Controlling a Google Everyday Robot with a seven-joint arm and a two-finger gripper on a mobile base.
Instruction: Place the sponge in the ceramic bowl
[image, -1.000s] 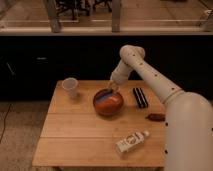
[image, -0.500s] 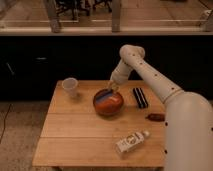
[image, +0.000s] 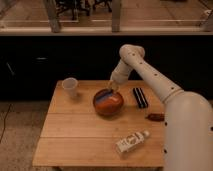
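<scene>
The orange-red ceramic bowl (image: 108, 103) stands near the middle of the wooden table (image: 75, 132). A blue sponge (image: 110, 96) lies inside it, across the bowl's far half. My gripper (image: 113, 87) hangs just above the bowl's far rim, right over the sponge's upper end, at the tip of the white arm reaching in from the right.
A small white cup (image: 70, 87) stands at the table's far left. A black ridged bar (image: 140, 97) lies right of the bowl. A small brown object (image: 155, 117) rests near the right edge, and a white bottle (image: 131, 142) lies on its side at the front.
</scene>
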